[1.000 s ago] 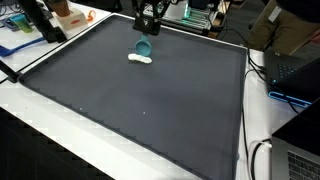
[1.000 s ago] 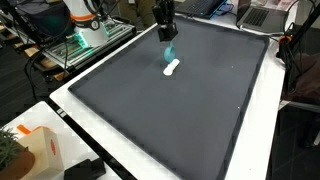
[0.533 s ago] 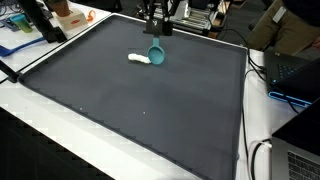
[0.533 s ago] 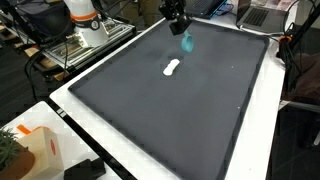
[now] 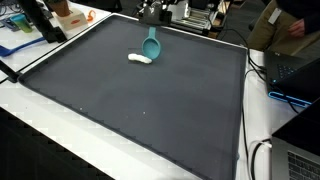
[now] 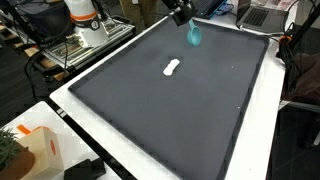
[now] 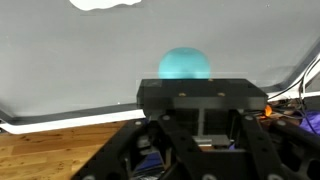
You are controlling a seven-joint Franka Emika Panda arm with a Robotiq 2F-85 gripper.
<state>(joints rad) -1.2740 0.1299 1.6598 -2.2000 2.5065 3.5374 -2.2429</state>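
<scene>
Dark mat (image 5: 150,110) covers the table (image 5: 30,100). Hand (image 5: 150,17), far centre, is closed on a teal scoop (image 5: 151,46), held clear of the mat. White lump (image 6: 172,68) lies on the mat, apart, untouched.

A robotics lab or research workshop; a broad worktable (image 5: 40,92) under a dark mat takes up most of the space; a laptop (image 5: 292,68) and loose cables (image 5: 262,150) crowd its edge; white, orange-ringed robot hardware (image 6: 82,14) stands by green-lit electronics (image 6: 78,45); bare wooden floor (image 7: 60,150) shows below.
</scene>
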